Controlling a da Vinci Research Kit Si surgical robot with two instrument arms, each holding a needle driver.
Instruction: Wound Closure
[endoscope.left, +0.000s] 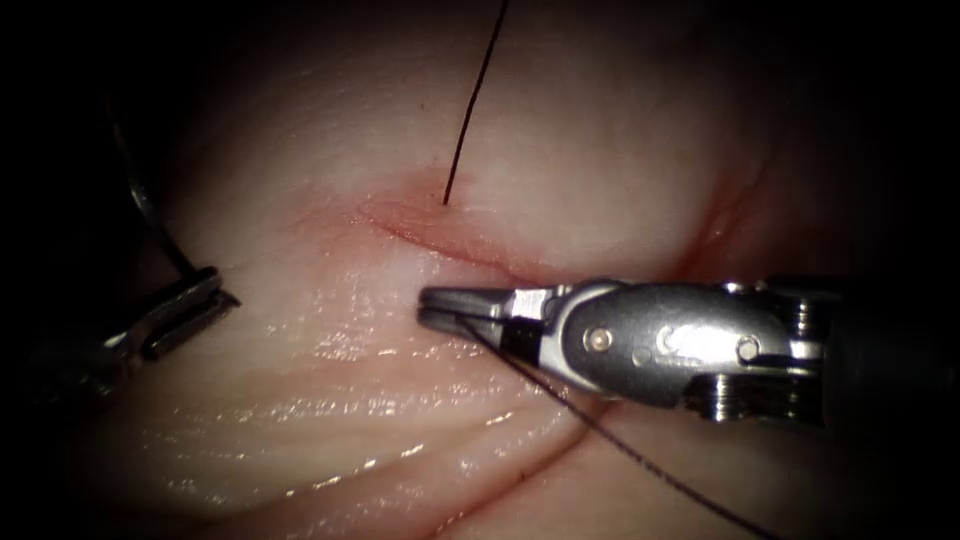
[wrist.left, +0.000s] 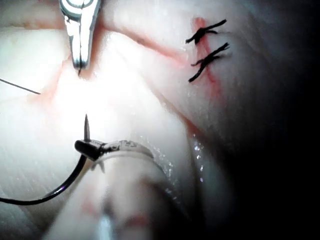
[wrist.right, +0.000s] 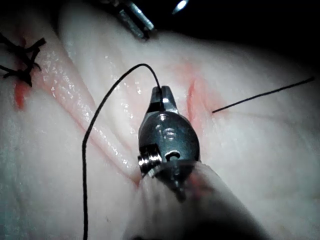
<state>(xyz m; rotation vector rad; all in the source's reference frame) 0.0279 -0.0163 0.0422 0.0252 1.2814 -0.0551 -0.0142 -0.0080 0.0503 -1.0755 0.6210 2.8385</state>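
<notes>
Glistening tissue (endoscope.left: 330, 400) underlies left hand (wrist.left: 89, 147) gripping needle (wrist.left: 75, 175), right hand (endoscope.left: 440, 308) gripping thread (endoscope.left: 620, 445).

The right tool (endoscope.left: 432, 306) reaches in from the right, and its jaws are closed on the thread (endoscope.left: 600, 428) just below the cut (endoscope.left: 450, 240). From the jaws the dark thread runs down and to the right across the tissue (endoscope.left: 600, 150). Another stretch of thread comes down from the top edge and enters the tissue at the left end of the cut, where the surface is tinged red. The left tool (endoscope.left: 195, 305) sits well apart at the left, holding the curved needle (endoscope.left: 150, 215), which rises above it clear of the tissue. Wet shine lies on the tissue below the tools.
</notes>
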